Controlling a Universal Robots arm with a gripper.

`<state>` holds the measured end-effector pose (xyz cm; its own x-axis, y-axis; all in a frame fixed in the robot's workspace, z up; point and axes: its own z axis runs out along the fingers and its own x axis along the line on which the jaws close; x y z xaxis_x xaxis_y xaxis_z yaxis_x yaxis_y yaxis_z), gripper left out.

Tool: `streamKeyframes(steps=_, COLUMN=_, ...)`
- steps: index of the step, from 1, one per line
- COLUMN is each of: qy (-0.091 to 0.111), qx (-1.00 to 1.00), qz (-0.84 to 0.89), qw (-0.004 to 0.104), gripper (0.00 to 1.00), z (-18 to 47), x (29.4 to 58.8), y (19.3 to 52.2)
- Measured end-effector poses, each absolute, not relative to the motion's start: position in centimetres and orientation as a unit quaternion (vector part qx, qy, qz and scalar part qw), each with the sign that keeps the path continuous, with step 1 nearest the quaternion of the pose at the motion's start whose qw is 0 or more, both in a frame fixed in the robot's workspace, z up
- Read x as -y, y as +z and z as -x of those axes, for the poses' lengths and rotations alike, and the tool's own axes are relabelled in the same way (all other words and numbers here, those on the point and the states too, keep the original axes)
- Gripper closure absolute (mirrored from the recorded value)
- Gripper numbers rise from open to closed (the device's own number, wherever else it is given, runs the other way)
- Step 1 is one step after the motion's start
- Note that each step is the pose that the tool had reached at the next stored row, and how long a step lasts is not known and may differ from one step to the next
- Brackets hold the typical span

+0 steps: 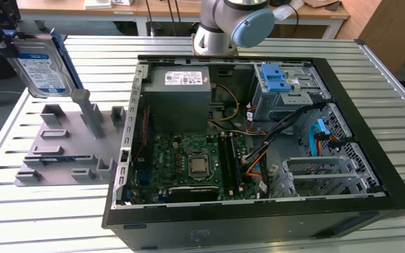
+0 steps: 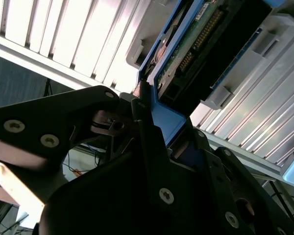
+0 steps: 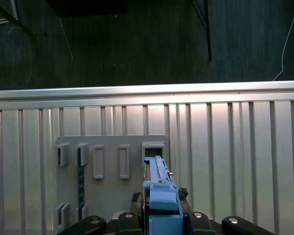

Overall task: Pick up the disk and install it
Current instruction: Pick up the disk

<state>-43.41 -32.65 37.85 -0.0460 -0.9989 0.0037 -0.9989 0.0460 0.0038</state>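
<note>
**Disk gripped upright over the grey fixture**

The jaws are clenched on the disk (image 1: 42, 66) – in the second wrist view the dark fingers (image 2: 142, 122) pinch the blue bracket at its edge, with the drive's green circuit board facing the camera. In the exterior view the disk stands upright, label showing, at the far left corner of the table (image 1: 48, 221), directly above the grey fixture (image 1: 61, 153). Its lower edge sits beside the fixture's tall post; whether it is clear of the slot I cannot tell. The first wrist view looks straight down the bracket's blue edge onto the fixture's row of slots.

To the exterior view's right of the fixture lies the open computer case (image 1: 371, 174) – motherboard (image 1: 188, 158) near the camera, grey power supply (image 1: 181, 95) behind it, and a drive cage with a ridged blue latch (image 1: 274, 79) at the far right corner. The arm's base (image 1: 220, 31) rises just behind the case.
</note>
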Motion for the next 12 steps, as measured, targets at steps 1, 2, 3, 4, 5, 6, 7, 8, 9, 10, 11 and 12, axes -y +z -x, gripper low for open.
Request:
streamKeyframes(steps=1, qy=0.000, qx=0.723, qz=-0.691, qw=0.003, gripper=0.64, z=43.41, x=32.66, y=37.94)
streamKeyframes(steps=2, qy=0.000, qx=0.723, qz=-0.691, qw=0.003, gripper=0.64, z=43.41, x=32.65, y=38.02)
streamKeyframes(steps=3, qy=0.000, qx=0.723, qz=-0.691, qw=0.003, gripper=0.64, z=43.41, x=32.65, y=38.11)
streamKeyframes(steps=4, qy=0.000, qx=0.723, qz=-0.691, qw=0.003, gripper=0.64, z=43.41, x=32.65, y=38.20)
streamKeyframes(steps=5, qy=0.000, qx=0.723, qz=-0.691, qw=0.003, gripper=0.64, z=43.41, x=32.65, y=38.32)
streamKeyframes(steps=6, qy=0.000, qx=0.723, qz=-0.691, qw=0.003, gripper=0.64, z=43.41, x=32.65, y=38.43)
streamKeyframes(steps=7, qy=0.000, qx=0.723, qz=-0.691, qw=0.003, gripper=0.64, z=43.41, x=32.65, y=38.53)
streamKeyframes(steps=8, qy=0.000, qx=0.723, qz=-0.691, qw=0.003, gripper=0.64, z=43.41, x=32.65, y=38.61)
streamKeyframes(steps=9, qy=0.000, qx=0.723, qz=-0.691, qw=0.003, gripper=0.64, z=43.41, x=32.65, y=38.63)
streamKeyframes(steps=10, qy=0.000, qx=0.722, qz=-0.692, qw=0.003, gripper=0.64, z=43.41, x=32.65, y=38.64)
streamKeyframes(steps=11, qy=0.000, qx=0.721, qz=-0.693, qw=0.003, gripper=0.64, z=43.41, x=32.65, y=38.64)
streamKeyframes(steps=12, qy=0.000, qx=0.720, qz=-0.694, qw=0.003, gripper=0.64, z=43.41, x=32.65, y=38.65)
